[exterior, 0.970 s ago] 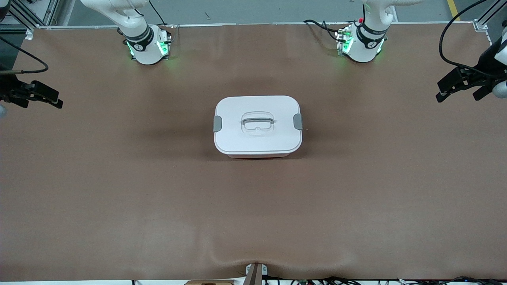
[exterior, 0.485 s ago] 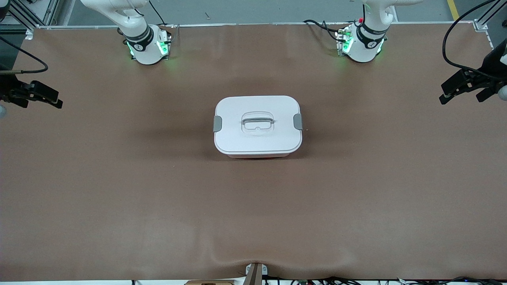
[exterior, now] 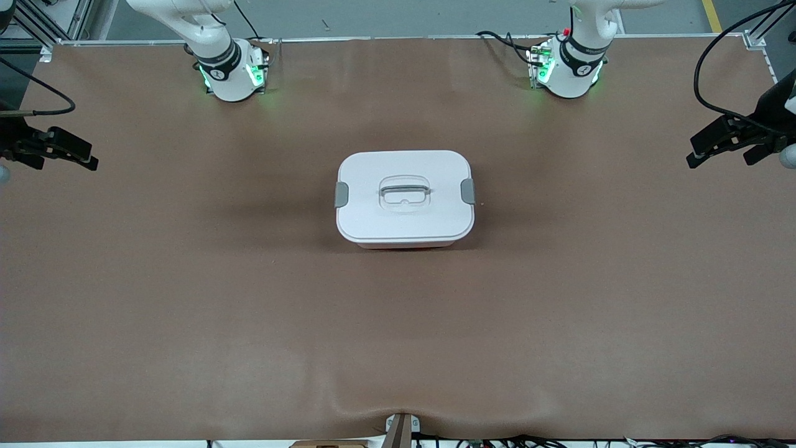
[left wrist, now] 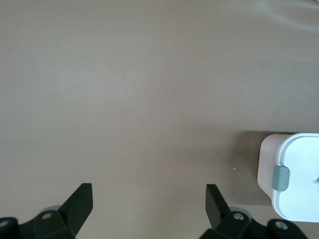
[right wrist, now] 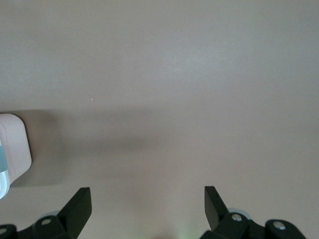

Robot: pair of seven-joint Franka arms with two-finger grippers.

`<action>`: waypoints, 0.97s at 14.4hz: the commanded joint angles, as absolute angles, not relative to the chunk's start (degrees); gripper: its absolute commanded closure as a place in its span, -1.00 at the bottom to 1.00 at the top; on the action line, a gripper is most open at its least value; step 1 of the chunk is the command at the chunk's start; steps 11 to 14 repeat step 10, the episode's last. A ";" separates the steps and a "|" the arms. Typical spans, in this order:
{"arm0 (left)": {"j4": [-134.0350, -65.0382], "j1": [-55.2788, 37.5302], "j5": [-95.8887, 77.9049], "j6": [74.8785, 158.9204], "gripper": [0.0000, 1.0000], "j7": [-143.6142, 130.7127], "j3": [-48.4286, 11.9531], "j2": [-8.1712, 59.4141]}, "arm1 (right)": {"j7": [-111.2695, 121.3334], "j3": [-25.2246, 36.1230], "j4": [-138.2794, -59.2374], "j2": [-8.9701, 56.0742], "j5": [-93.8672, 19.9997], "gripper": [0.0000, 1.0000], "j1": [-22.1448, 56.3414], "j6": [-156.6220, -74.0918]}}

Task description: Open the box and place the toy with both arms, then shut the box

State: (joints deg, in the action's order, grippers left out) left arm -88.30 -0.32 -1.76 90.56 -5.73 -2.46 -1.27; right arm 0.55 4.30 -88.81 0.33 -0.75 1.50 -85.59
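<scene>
Box (exterior: 405,198) in the middle of the table (exterior: 186,298), lid (exterior: 404,214) on, flat and square to the table edge. Grey latch (exterior: 341,195) down at the end toward the right arm, second latch (exterior: 467,191) down at the end toward the left arm. Grey handle (exterior: 405,191) lying in its recess at the lid's centre. A thin strip of pink tub just visible under the lid's nearer edge. No sight of the toy in any view.

Left gripper (exterior: 721,140) up in the air over the table's edge at the left arm's end, well apart from the box, jaws wide, nothing between them. In the left wrist view, both fingers (left wrist: 79,204) spread far apart over bare brown surface, with the box (left wrist: 294,179) and one latch (left wrist: 280,178) at the frame's edge.

Right gripper (exterior: 59,149) over the table's edge at the right arm's end, also well apart from the box, jaws wide and empty. In the right wrist view, fingers (right wrist: 79,206) spread over bare table, only a corner of the box (right wrist: 14,149) showing.

Both arm bases (exterior: 233,71) along the table's farther edge, green lights lit, black cables trailing near the left arm's base (exterior: 569,68). A small bracket (exterior: 401,429) at the middle of the nearer edge. Between each gripper and the box, only bare brown table.
</scene>
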 commanded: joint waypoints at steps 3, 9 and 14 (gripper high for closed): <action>-85.87 -0.27 -3.60 88.86 -1.00 -5.54 -2.37 0.18 | 0.62 4.13 -87.89 0.53 0.00 -1.00 1.23 -85.34; -85.17 0.00 -3.25 88.07 -1.00 -5.62 -2.20 0.18 | 0.62 4.13 -87.72 0.53 0.00 -1.00 1.06 -85.34; -85.17 -0.09 -3.16 88.07 -1.00 -5.62 -2.20 0.18 | 0.62 4.22 -87.54 0.53 0.00 -1.00 1.05 -85.34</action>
